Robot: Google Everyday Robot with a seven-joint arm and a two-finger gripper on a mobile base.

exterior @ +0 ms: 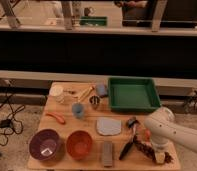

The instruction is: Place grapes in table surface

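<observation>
The grapes (144, 147) are a dark reddish-purple elongated bunch lying on the wooden table surface (67, 127) near its front right corner, just right of the black brush (127, 145). My gripper (157, 153) hangs from the white arm (167, 127), which reaches in from the right. It is low over the table at the right end of the bunch and partly hides it. I cannot tell whether the gripper touches the grapes.
A green tray (133, 93) stands at the back right. A purple bowl (44, 145), an orange bowl (79, 144), a grey block (107, 152), a grey plate (108, 126), a blue cup (78, 110), a metal cup (94, 101) and an orange-red pepper (56, 117) lie left of the grapes.
</observation>
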